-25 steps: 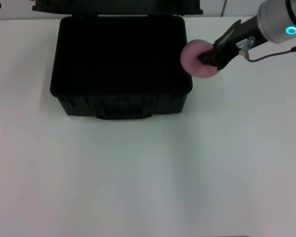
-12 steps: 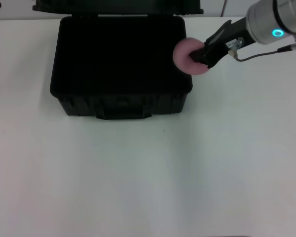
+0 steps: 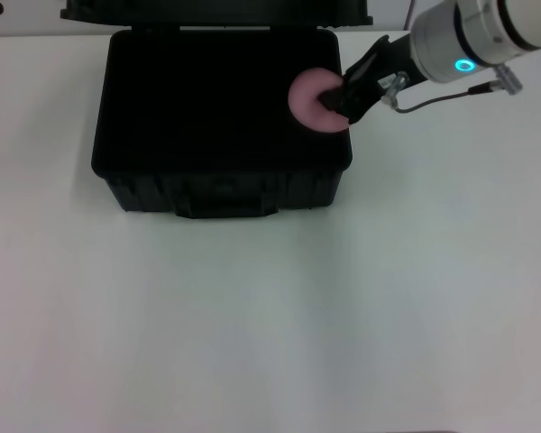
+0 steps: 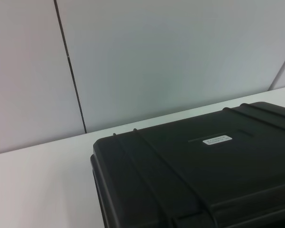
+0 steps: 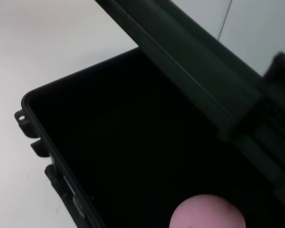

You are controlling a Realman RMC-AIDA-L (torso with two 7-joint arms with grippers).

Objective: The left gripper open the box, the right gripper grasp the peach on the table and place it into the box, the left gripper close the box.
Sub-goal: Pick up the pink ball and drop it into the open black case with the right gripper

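I count 1 box (image 3: 221, 122), 1 peach (image 3: 314, 99), 1 table (image 3: 343, 307), and 1 gripper showing in head view — the right gripper (image 3: 343, 97). The box sits at approx 12 o'clock on the table w/ lid up at the back, interior dark. The right gripper's fingers are clamped on the peach, reaching in from approx 2 o'clock; the peach is held over the box opening, just inside its right rim, about midway along the right side. Right wrist view shows the peach above the black interior, raised lid behind. The left gripper isn't visible anywhere; its wrist cam looks at the lid's outer face w/ a small white label (image 4: 217, 139) — can't tell its finger state.

Vs 1 s ago: the peach was already over the right rim of the box, straddling it; it's since moved left across the rim. Box unchanged.
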